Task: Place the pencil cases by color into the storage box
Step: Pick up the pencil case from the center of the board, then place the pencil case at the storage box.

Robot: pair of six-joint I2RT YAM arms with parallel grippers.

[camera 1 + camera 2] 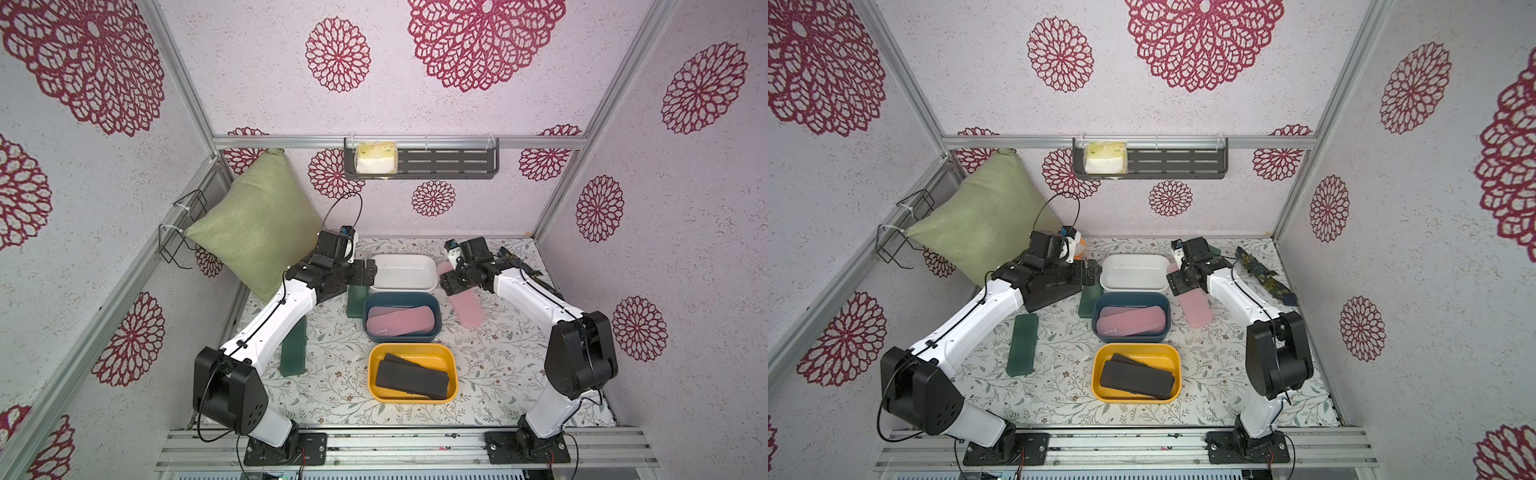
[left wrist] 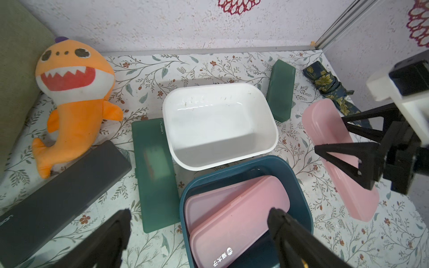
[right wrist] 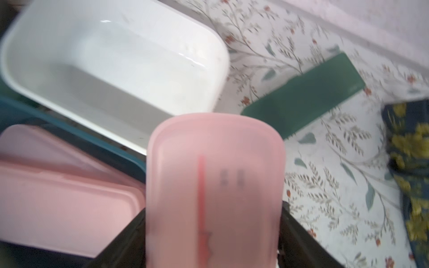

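Observation:
Three bins stand in a row: white (image 1: 403, 286), blue (image 1: 432, 307) holding two pink pencil cases (image 1: 401, 322), and yellow (image 1: 415, 351) holding two black ones (image 1: 411, 380). My right gripper (image 3: 213, 220) is shut on a third pink case (image 1: 469, 309), which sits slightly tilted just right of the blue bin. My left gripper (image 2: 200, 215) is open and empty over the blue bin's left edge. Green cases lie at the left (image 1: 294, 347), beside the white bin (image 2: 154, 171) and behind the right arm (image 2: 281, 90). Another black case (image 2: 58, 197) lies under the left arm.
An orange shark plush (image 2: 74, 97) and a green cushion (image 1: 253, 224) fill the back left corner. A dark blue floral cloth strip (image 1: 1264, 276) lies at the back right. A wall shelf (image 1: 449, 162) and a wire rack (image 1: 183, 228) hang above the table.

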